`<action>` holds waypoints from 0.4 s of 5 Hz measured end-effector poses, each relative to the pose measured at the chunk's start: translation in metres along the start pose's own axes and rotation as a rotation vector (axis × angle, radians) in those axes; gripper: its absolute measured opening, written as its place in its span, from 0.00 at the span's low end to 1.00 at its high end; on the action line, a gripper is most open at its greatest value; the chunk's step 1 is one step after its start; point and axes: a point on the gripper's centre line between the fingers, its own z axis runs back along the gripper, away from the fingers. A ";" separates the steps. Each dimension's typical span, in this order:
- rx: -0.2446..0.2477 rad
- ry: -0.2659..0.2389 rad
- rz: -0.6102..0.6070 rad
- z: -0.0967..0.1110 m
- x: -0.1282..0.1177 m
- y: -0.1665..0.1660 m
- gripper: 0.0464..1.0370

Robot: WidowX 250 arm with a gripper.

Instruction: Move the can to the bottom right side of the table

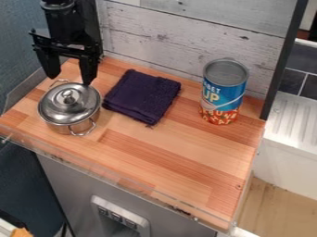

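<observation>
I have my black gripper (69, 80) up at the top left, hanging down by the back of the silver pot (69, 109). It is open, with its two fingers spread apart and their tips pointing down. The can (221, 95) stands up straight near the back right corner of the wooden table (176, 157), close to the wall (192, 34). It is blue on top and red and orange at the bottom, and I can see its round, gray top. The pot is on the left side of the table, with its shiny lid (69, 98) on and a little loop handle at the front. A dark purple cloth (141, 96) lies folded between the pot and the can.
</observation>
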 end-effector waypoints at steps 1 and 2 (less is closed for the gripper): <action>-0.012 0.029 0.003 -0.009 -0.002 -0.003 0.96; -0.025 0.010 -0.068 -0.005 0.008 -0.031 0.96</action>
